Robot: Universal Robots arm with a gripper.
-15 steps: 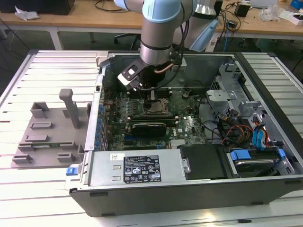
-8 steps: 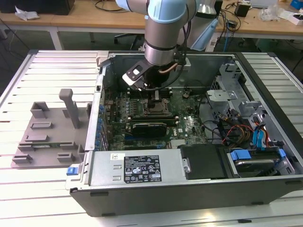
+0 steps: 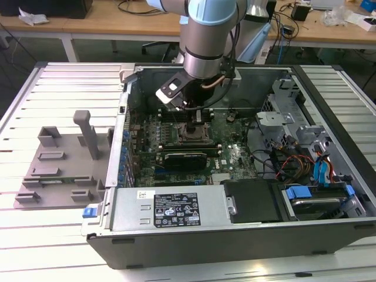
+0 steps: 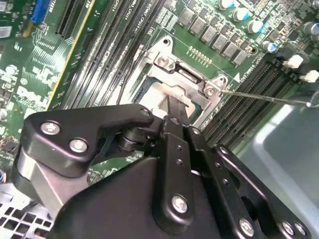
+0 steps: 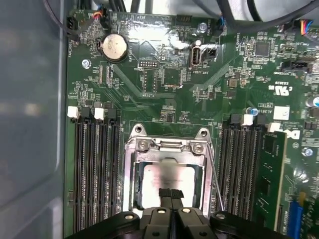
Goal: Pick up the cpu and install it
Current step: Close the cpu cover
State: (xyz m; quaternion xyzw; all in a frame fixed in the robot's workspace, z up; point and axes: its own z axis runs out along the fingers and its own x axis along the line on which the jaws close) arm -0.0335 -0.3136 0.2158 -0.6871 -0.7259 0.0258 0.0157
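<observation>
exterior view, counter: white and slatted, carrying a computer case and a tray.
exterior view, computer case: lies on its side with the cover off, taking up the counter's middle and the part toward the exterior view's right, close to the near edge.
exterior view, grey plastic tray: flat on the counter just beside the case, toward the edge at the exterior view's left.
exterior view, arm: reaches down from the counter's far edge into the open case.
exterior view, gripper: low over the motherboard, about the middle of the case; too small here to tell how its fingers stand.
first wrist view, cpu: a silvery square lying flat in the socket, with the socket frame around it and memory slots on both sides.
first wrist view, gripper: the two fingers are pressed together with no gap and nothing between them, their tips over the cpu's top plate; I cannot tell whether they touch it.
first wrist view, coin battery: on the board, well apart from the socket.
second wrist view, gripper: its black body is close to the camera, with one slim finger reaching to the socket.
second wrist view, cpu: a pale patch just beside the fingertip, inside the frame.
second wrist view, wire lever: a thin rod running out from the frame's corner, across the memory slots.
</observation>
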